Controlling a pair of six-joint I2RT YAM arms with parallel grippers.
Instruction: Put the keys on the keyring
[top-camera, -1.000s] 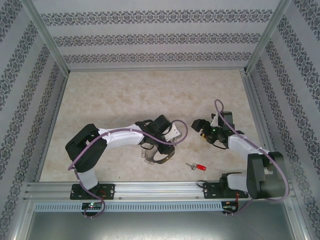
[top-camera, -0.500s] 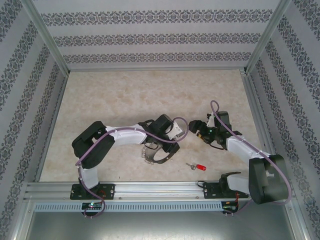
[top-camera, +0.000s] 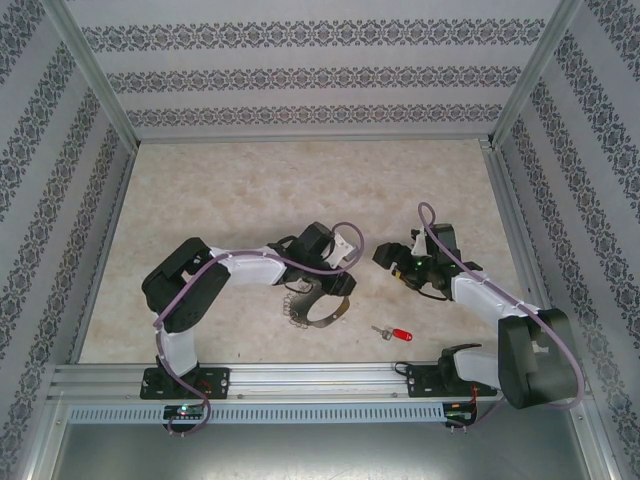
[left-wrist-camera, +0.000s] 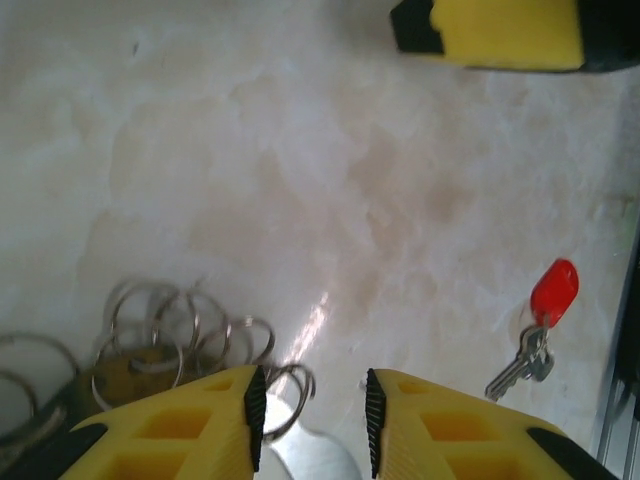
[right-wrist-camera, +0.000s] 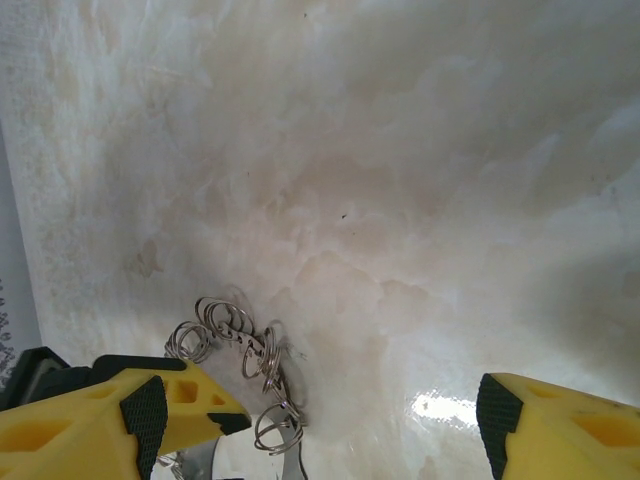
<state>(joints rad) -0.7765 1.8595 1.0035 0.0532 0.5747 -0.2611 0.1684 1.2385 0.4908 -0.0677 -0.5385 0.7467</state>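
Beige marbled worktop, enclosed by patterned walls on the left, far and right sides. The left arm reaches from its base at the near left rightward to the middle of the worktop. The keyring lies just left of centre on the near half: a thin grey hoop with a cluster of small wire loops along its left edge. The left fingers stand directly over the right part of the hoop. In the left wrist view the left fingers are set narrow, and a flat silver part of the keyring sits between the pads, below them and touching neither. In the same view the keyring shows its loops resting on the worktop to the left of the pads. The right fingers are just right of the left fingers and slightly farther back, pointing left and not touching them. In the right wrist view the right fingers are spread wide with bare worktop between them, and the keyring has its loops just beside the left one. The key, with a red head and short silver blade, lies flat on the worktop to the right of the keyring, near side, separate from the hoop and from both sets of fingers. In the left wrist view the key lies to the right of the pads.
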